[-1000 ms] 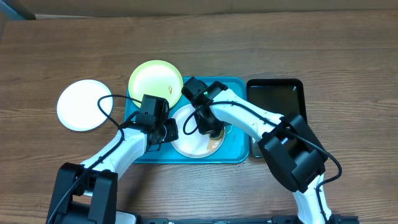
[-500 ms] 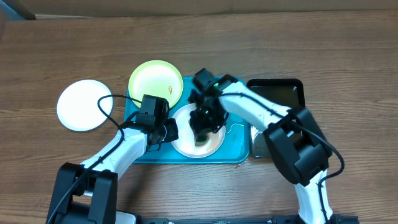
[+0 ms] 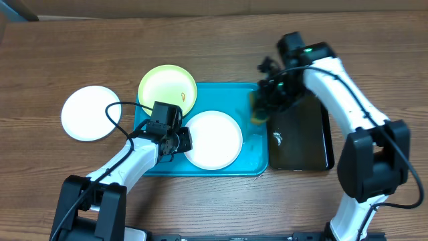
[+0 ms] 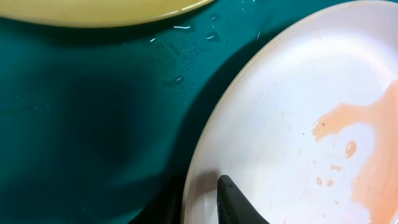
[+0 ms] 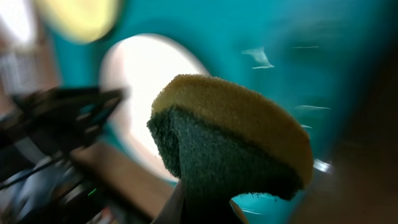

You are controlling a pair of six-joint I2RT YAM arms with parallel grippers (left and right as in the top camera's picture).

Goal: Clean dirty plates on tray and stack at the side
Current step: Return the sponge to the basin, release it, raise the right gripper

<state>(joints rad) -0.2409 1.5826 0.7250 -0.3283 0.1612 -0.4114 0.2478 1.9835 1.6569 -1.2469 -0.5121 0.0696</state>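
Observation:
A white plate [image 3: 214, 139] lies on the turquoise tray [image 3: 255, 159]. My left gripper [image 3: 182, 140] is part open at its left rim. The left wrist view shows one finger [image 4: 231, 200] on top of that plate [image 4: 292, 112], which carries a pale orange smear. A yellow-green plate [image 3: 167, 89] rests over the tray's back left corner. A second white plate [image 3: 87, 112] lies on the table to the left. My right gripper [image 3: 261, 110] is shut on a yellow and green sponge [image 5: 236, 137], held above the tray's right edge.
A black tray [image 3: 301, 144] with a small scrap in it lies against the turquoise tray's right side. The right wrist view is blurred and shows the white plate [image 5: 143, 81] and my left arm [image 5: 62, 112].
My right gripper has lifted the sponge off the white plate and swung right and back to the tray's right edge. The left gripper has stayed at the plate's rim and opened slightly.

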